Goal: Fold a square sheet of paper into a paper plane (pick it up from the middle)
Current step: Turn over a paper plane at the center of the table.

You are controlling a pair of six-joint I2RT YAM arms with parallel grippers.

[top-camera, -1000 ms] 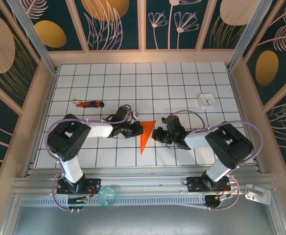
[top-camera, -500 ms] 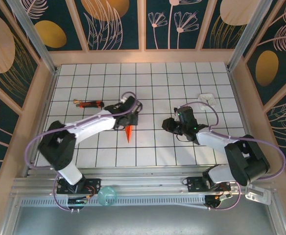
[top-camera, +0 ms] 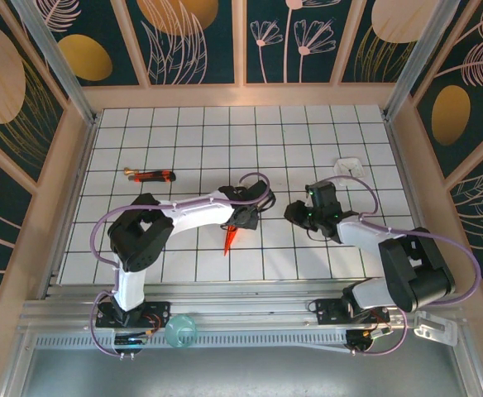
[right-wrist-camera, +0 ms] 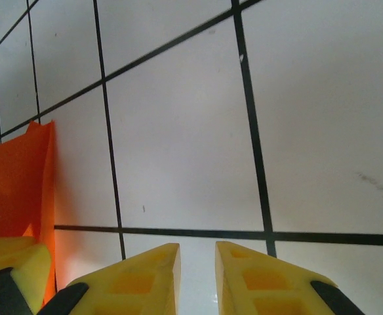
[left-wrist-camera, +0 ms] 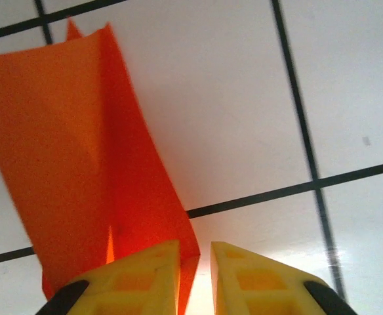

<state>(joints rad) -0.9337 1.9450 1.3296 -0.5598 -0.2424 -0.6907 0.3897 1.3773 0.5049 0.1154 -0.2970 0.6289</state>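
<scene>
The orange-red paper, folded into a slim pointed paper plane (top-camera: 230,238), lies on the grid table with its tip toward the near edge. My left gripper (top-camera: 246,218) is at its far, wide end. In the left wrist view the creased paper plane (left-wrist-camera: 80,164) spreads up and left. One corner reaches into the narrow gap of the left gripper (left-wrist-camera: 195,247), beside the left finger, and white table shows through the gap. The jaws do not pinch it. My right gripper (top-camera: 294,213) is one tile to the right. The right gripper (right-wrist-camera: 197,247) is slightly open over bare tile, with the paper's edge (right-wrist-camera: 14,184) at far left.
A thin red-and-black tool (top-camera: 150,174) lies at the left, behind the arms. A small white square object (top-camera: 348,168) sits at the right rear. A teal round thing (top-camera: 180,331) rests on the front rail. Wooden walls (top-camera: 407,165) fence the table.
The left gripper turned and its jaws parted a little. The paper now looks narrower and lies on the table. The right gripper drew back right and opened slightly.
</scene>
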